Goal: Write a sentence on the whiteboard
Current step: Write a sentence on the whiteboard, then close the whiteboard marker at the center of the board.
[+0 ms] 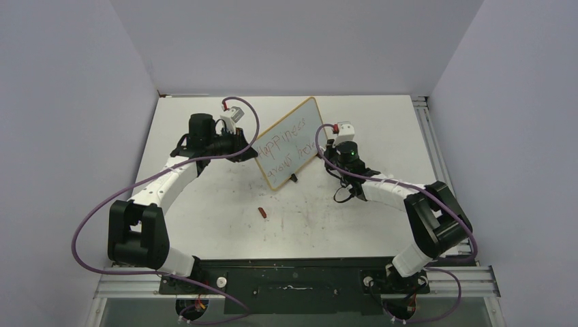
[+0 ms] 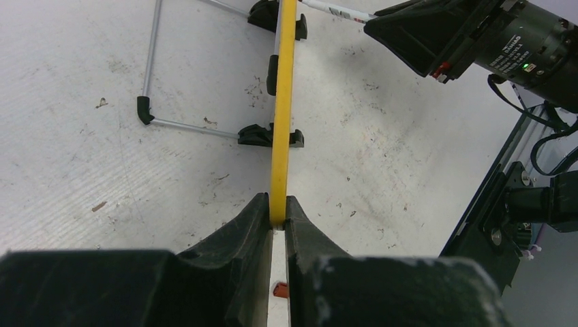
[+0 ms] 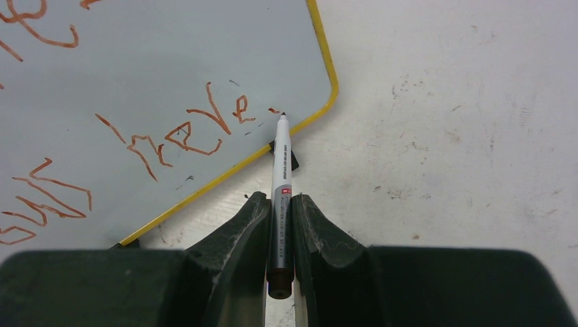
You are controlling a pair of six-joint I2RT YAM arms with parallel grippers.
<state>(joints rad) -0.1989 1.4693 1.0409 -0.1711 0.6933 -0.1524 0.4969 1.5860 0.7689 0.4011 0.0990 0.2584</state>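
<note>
Your left gripper [image 2: 277, 208] pinches the edge of the small glossy yellow-framed whiteboard [image 3: 204, 54]; your right gripper [image 3: 281, 208] clamps a slim white marker [image 3: 281, 160], its tip just beside the end of the red handwritten sentence [image 3: 198, 133] on that whiteboard; a sideways drag could smear it

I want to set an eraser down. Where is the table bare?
Bare: the table on the whiteboard's near side, around the small red object; also its far right corner. Crowded: at the board, with left gripper, right gripper and marker.

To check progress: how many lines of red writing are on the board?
2: the upper line crosses the board; the lower line runs beneath it and ends near the pen tip.
</note>
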